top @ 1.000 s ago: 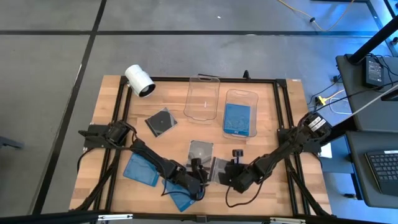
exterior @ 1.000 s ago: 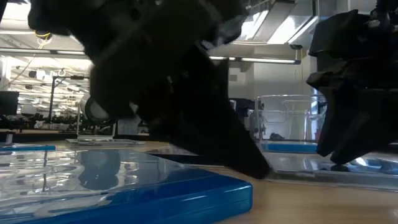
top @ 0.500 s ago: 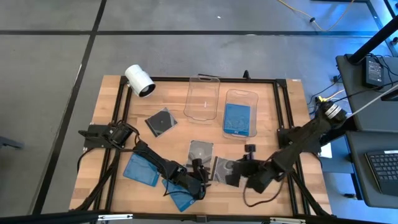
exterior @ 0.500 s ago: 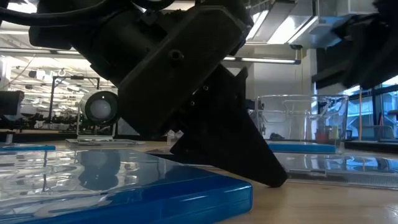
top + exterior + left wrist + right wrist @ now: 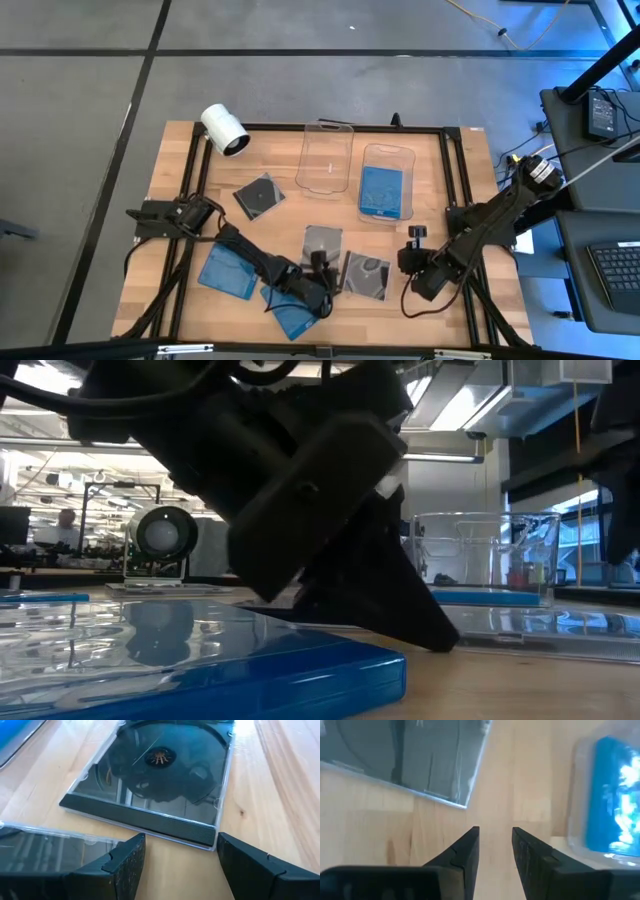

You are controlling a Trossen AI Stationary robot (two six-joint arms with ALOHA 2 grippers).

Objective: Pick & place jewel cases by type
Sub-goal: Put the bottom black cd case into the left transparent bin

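Three dark jewel cases with discs lie flat on the table: one (image 5: 260, 195) toward the left, one (image 5: 322, 243) in the middle, one (image 5: 365, 275) nearer the front. Two blue cases (image 5: 228, 270) (image 5: 290, 312) lie at the near left, and a third (image 5: 382, 190) sits inside a clear tub. My left gripper (image 5: 322, 285) (image 5: 177, 855) is open and low over the table, just short of a dark case's (image 5: 155, 775) edge. My right gripper (image 5: 408, 260) (image 5: 495, 842) hovers to the right of the front dark case (image 5: 405, 755), its fingers narrowly open.
An empty clear tub (image 5: 325, 158) stands next to the tub holding the blue case (image 5: 385, 150). A white cylinder (image 5: 224, 130) lies at the far left corner. A black frame (image 5: 300, 127) runs around the tabletop. Bare wood shows at the near right (image 5: 440, 320).
My right gripper has drawn back toward the table's right edge and risen, leaving the front dark case uncovered and flat on the table. The left arm has stayed over the same spot.
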